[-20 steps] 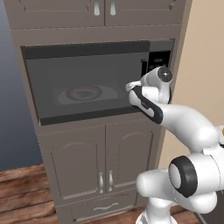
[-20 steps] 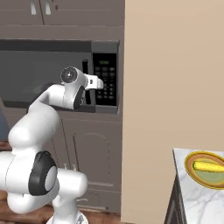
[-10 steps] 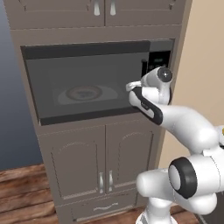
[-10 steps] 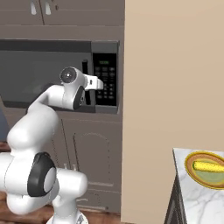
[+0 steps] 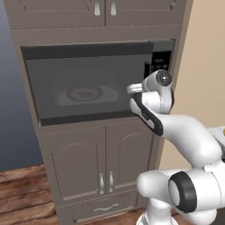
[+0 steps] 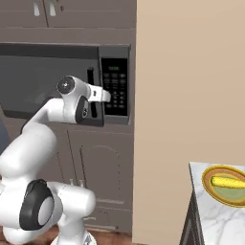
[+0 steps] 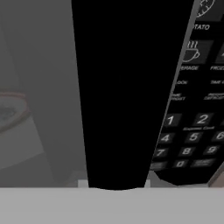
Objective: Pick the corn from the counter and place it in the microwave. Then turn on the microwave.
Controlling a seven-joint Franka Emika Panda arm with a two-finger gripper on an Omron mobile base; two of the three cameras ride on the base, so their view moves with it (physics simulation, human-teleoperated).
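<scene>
The microwave keypad [image 7: 192,109], at the right of the hand view, carries digits 1, 2, 4, 5, 6, 7, 8, 9, 0. Partial labels read "TATO" and "ERAGE"; remaining words are blurred.

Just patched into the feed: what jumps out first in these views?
The white arm reaches up to the slightly open microwave, its gripper at the black door handle, beside the keypad. The corn lies in a dish on the counter, off to the right.
</scene>
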